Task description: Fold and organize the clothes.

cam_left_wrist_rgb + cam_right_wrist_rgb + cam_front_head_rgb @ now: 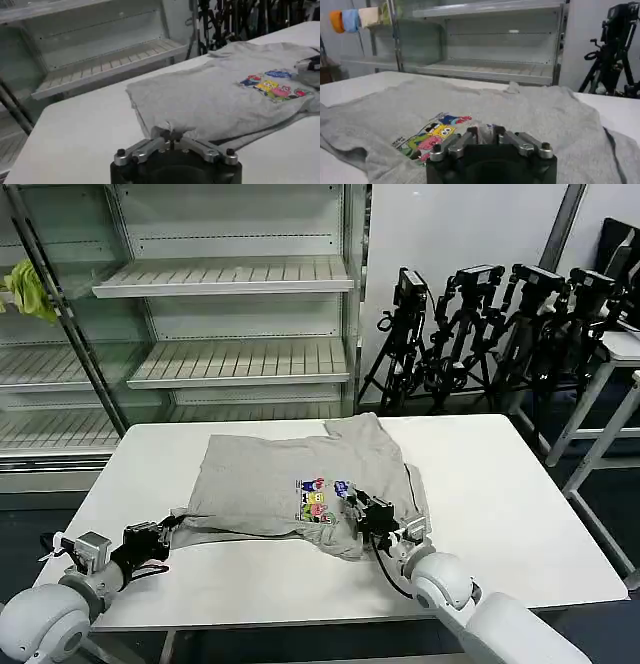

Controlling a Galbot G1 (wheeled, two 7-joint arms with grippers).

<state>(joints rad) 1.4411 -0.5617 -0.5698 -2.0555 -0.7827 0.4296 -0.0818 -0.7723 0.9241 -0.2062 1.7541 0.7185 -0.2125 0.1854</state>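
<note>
The clothes are one light grey T-shirt (290, 464) lying partly folded on the white table (500, 484), its multicoloured chest print (320, 499) near the front edge. My left gripper (172, 525) is at the shirt's near left corner, well above the table. In the left wrist view it (170, 134) is shut on a pinch of the grey fabric (215, 100). My right gripper (356, 506) sits just right of the print. In the right wrist view it (486, 131) is shut on a raised fold of the shirt (535, 115) beside the print (432, 135).
Metal shelving (230, 279) stands behind the table, with a yellow-green cloth (30, 289) hanging at its left. Black camera tripods (480, 324) crowd the back right. Bare tabletop lies to the right of the shirt and along the front edge (280, 594).
</note>
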